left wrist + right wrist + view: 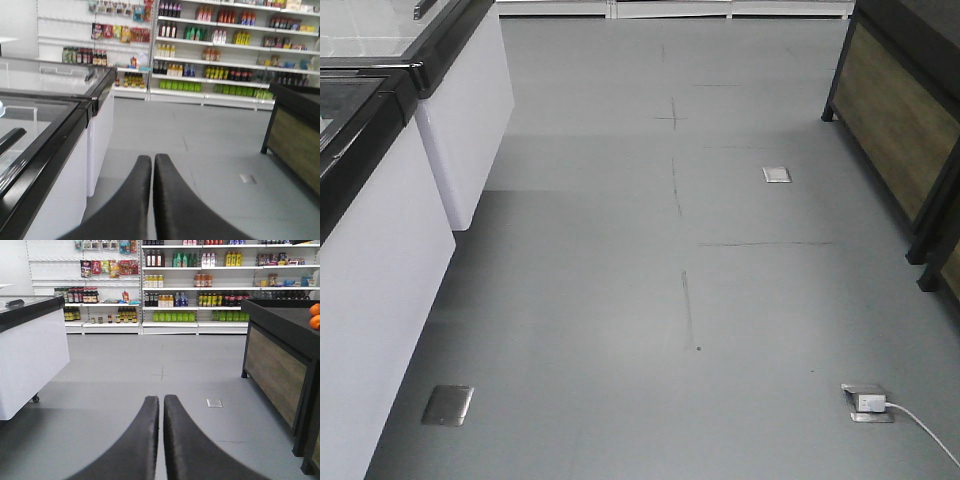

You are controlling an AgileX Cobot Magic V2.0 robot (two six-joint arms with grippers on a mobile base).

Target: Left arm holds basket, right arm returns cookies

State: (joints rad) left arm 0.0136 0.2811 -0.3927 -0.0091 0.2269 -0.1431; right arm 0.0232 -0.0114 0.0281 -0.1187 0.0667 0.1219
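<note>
No basket and no cookies show in any view. My left gripper (152, 159) is shut with nothing between its dark fingers and points down a shop aisle beside a white chest freezer (60, 150). My right gripper (161, 399) is shut and empty, pointing down the same aisle toward stocked shelves (200, 285). Neither gripper shows in the front view, which holds mostly grey floor (670, 260).
White chest freezers with black rims (380, 200) line the left side. A dark wooden display stand (905, 130) is on the right, with oranges (315, 316) on top. Floor sockets (448, 405) (776, 175) and a plugged white charger with its cable (872, 403) lie on the floor.
</note>
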